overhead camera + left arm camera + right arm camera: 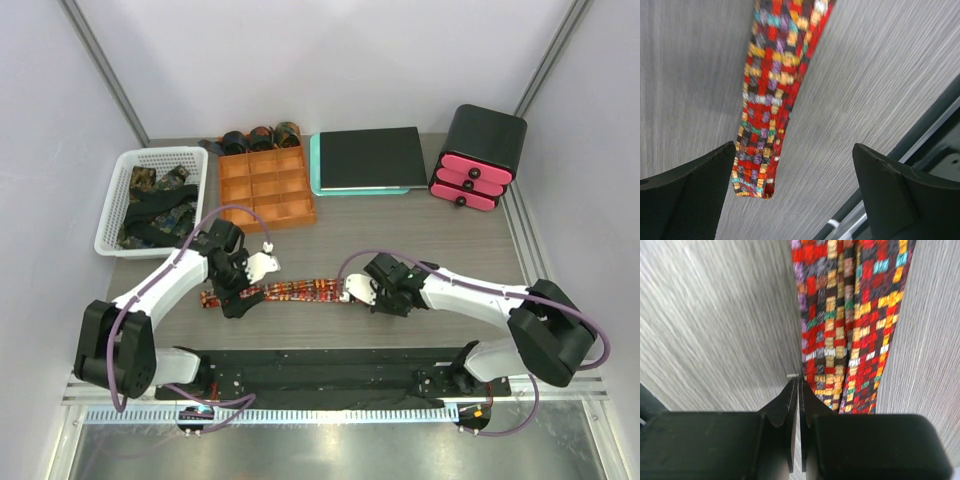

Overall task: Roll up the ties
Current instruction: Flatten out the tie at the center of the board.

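One tie [300, 291], red check, lay flat and unrolled across the table [440, 225] between the two arms. The left gripper [795, 147] hung over its narrow end with fingers spread wide, one on each side of the cloth. The right gripper [796, 382] sat at the wide end, its fingers pressed together right at the tie's edge; whether any cloth was caught between them could not be told. Three dark rolls [262, 136] stood in a row at the far edge of the tray [268, 190]. More dark ties [155, 205] lay heaped loose in the basket [115, 215] left of the tray. Right of the tray lay a dark pad [365, 157], and beside that stood a drawer box [482, 150].
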`<state>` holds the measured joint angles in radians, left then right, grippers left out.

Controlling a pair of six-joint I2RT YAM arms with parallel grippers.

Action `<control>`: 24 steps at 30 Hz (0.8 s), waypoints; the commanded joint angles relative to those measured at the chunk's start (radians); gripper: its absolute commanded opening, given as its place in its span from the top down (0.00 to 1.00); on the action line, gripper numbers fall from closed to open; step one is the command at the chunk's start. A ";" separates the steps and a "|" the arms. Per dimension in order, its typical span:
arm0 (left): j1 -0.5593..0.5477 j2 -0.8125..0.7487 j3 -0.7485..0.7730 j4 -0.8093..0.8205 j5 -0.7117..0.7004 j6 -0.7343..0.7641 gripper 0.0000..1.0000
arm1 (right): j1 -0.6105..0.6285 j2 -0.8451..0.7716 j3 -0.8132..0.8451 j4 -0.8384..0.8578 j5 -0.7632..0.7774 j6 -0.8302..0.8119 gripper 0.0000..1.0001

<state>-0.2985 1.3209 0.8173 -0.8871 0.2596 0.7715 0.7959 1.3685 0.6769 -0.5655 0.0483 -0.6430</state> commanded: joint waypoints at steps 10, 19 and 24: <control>0.006 0.026 -0.014 0.036 -0.030 0.150 0.06 | 0.003 -0.014 0.219 -0.093 -0.131 0.028 0.01; 0.012 0.034 -0.021 0.077 -0.007 0.120 0.03 | -0.015 0.182 0.294 0.013 -0.174 0.017 0.00; 0.056 0.041 -0.012 0.065 0.020 0.112 0.02 | -0.026 0.241 0.296 0.056 -0.208 0.022 0.00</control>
<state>-0.2783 1.3571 0.7788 -0.8322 0.2344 0.8928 0.7773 1.6024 0.9398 -0.5732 -0.1146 -0.6258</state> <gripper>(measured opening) 0.976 0.996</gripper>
